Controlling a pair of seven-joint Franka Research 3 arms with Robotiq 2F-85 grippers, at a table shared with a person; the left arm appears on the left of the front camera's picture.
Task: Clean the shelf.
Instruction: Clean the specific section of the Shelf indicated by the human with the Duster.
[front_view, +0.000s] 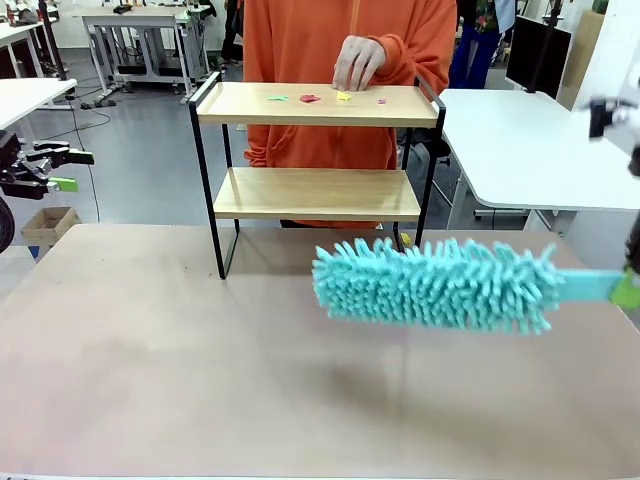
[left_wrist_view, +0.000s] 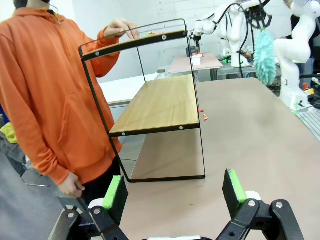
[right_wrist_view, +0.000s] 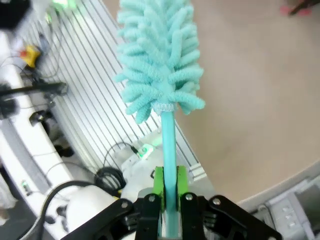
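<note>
Shelf (front_view: 310, 193): we counted two boards (front_view: 250, 107), four scraps (front_view: 310, 98) on top. Our right gripper (right_wrist_view: 170, 181) pinched one duster (front_view: 435, 285); left gripper (left_wrist_view: 175, 187) spread, empty.

Shelf (front_view: 315, 193) of smooth matt light wood boards in thin black metal frame, duster (front_view: 435, 285) with shaggy teal cloth head and smooth plastic handle (right_wrist_view: 168, 145), desk (front_view: 200, 370) matt beige.

Front view: right gripper (front_view: 628, 288) mostly beyond right edge; white arm (front_view: 612, 112) above it blurred. Body of left gripper (front_view: 68, 170) clipped by left edge. Motion-blurred teal fluffy microfibre duster (front_view: 435, 285) covers right feet of two-tier wooden shelf with black metal frame (front_view: 300, 190). Tiny coloured scraps (front_view: 310, 98) on top board too small to identify. Right wrist view: duster tip beyond top edge; handle runs between green pads (right_wrist_view: 158, 182) and on toward bottom edge.
</note>
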